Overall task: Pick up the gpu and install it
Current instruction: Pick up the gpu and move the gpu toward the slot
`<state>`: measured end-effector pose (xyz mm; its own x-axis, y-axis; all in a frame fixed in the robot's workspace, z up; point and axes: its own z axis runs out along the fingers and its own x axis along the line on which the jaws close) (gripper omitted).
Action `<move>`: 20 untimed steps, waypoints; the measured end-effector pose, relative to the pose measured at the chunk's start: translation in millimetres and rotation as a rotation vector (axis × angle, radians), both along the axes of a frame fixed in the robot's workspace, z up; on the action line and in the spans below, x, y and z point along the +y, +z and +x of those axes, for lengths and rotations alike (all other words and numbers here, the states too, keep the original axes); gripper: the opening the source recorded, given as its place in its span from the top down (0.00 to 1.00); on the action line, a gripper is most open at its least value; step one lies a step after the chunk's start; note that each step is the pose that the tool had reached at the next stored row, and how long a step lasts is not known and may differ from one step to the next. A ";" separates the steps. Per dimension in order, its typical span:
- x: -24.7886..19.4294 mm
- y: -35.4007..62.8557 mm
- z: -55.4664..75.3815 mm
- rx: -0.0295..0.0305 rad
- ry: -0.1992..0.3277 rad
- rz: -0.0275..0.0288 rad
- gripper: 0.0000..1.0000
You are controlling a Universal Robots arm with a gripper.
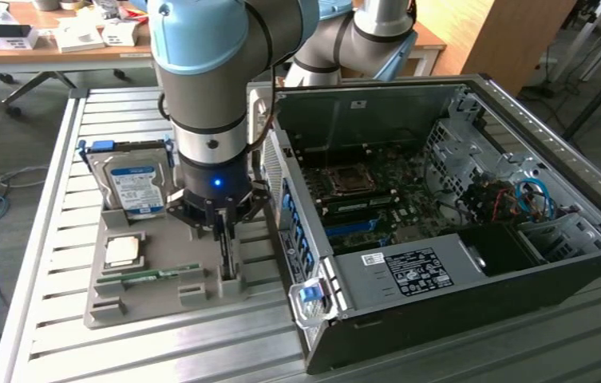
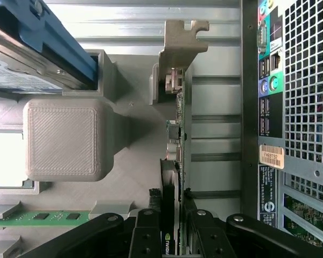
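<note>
Your end effector [image 1: 223, 230] is down on the gray parts holder [image 1: 119, 302], and in the wrist view its fingers [image 2: 149, 231] are clenched on either side of the gpu [image 2: 174, 161]. So you've got it gripped, but the card's still standing on edge in its slot, with the metal bracket [image 2: 181, 40] at the far end. It's on the side of the holder nearest the open PC case [image 1: 439, 271]. The blue-labelled hard drive [image 1: 135, 183], a CPU [image 1: 122, 251] and the green RAM stick [image 1: 151, 275] share the holder on the slatted worktop [image 1: 66, 159].
</note>
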<state>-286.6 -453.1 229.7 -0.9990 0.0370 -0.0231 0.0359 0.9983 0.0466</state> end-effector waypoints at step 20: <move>0.0 25.4 0.0 0.0000 0.000 0.0000 0.74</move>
